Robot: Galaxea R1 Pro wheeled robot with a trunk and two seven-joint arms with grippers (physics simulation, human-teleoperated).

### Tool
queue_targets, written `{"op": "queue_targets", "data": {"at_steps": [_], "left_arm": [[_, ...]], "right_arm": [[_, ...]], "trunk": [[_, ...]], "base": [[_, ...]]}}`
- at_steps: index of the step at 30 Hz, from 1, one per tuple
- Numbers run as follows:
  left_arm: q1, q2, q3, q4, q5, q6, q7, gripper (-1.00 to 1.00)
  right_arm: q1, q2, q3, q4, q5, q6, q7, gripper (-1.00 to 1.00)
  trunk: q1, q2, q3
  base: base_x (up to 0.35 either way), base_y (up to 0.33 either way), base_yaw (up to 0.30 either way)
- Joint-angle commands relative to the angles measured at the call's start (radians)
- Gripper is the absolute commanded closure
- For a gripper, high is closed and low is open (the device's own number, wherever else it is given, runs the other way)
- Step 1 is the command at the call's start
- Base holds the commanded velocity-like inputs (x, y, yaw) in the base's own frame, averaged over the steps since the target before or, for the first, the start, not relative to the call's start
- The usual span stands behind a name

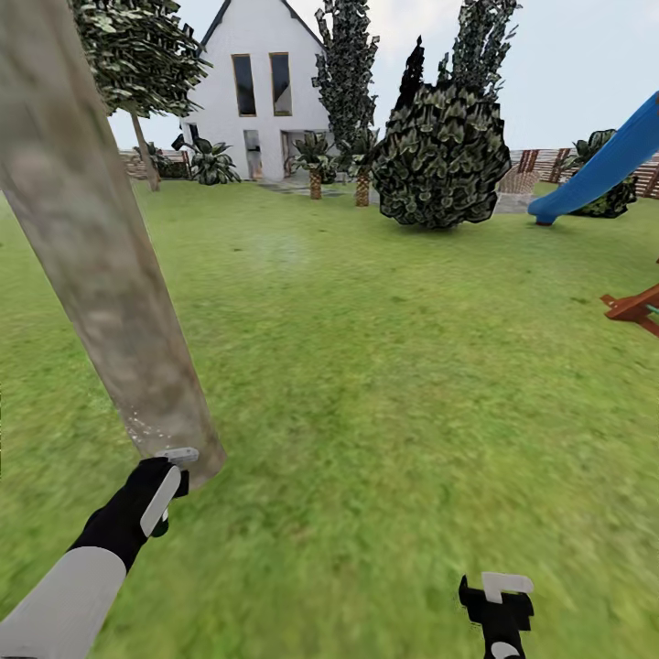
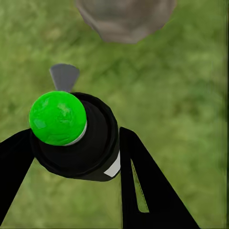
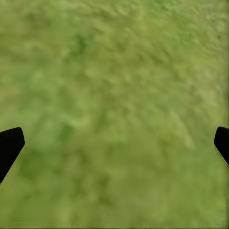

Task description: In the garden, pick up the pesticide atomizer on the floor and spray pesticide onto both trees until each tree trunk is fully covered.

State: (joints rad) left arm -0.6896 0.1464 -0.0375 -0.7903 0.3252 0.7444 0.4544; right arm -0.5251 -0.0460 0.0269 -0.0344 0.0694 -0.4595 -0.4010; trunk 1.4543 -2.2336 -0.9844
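Your left end effector is clenched around the pesticide atomizer, holding it just beside the foot of the nearest tree trunk. In the left wrist view you look down on the bottle from above: a dark body between the two black fingers, a bright green rounded cap on top, a sliver of pale label at its side, and a grey nozzle tip pointing toward the base of the trunk. What is inside the bottle cannot be seen. In the head view the light grey spray head sits right against the trunk's lower end.

A haze of tiny whitish specks, the pesticide, clings to the lowest part of that trunk, just above the spray head. The trunk itself is thick, pale grey-brown and blotchy, and it leans across the left of the head view.

Your right end effector is released, its fingers spread wide apart over bare lawn, well apart from the trunk.

Farther off stand a dense dark bush, a white house, a blue slide and another tree near the fence
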Motion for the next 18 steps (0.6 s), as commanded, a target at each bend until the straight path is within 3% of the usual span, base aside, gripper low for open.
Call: {"op": "queue_targets", "data": {"at_steps": [1, 18], "left_arm": [[-0.001, 0.001, -0.004, -0.001, 0.009, 0.003, 0.009, 1.0], [-0.001, 0.0, -0.005, -0.001, 0.008, 0.003, 0.009, 1.0]], "right_arm": [[0.0, 0.0, 0.002, 0.001, 0.007, 0.001, -0.008, -1.0], [0.0, 0.0, 0.002, 0.001, 0.007, 0.001, -0.007, -1.0]], "trunk": [[0.0, 0.0, -0.001], [0.0, 0.0, -0.001]], "base": [[0.138, -0.267, 0.212], [0.193, -0.226, 0.257]]}}
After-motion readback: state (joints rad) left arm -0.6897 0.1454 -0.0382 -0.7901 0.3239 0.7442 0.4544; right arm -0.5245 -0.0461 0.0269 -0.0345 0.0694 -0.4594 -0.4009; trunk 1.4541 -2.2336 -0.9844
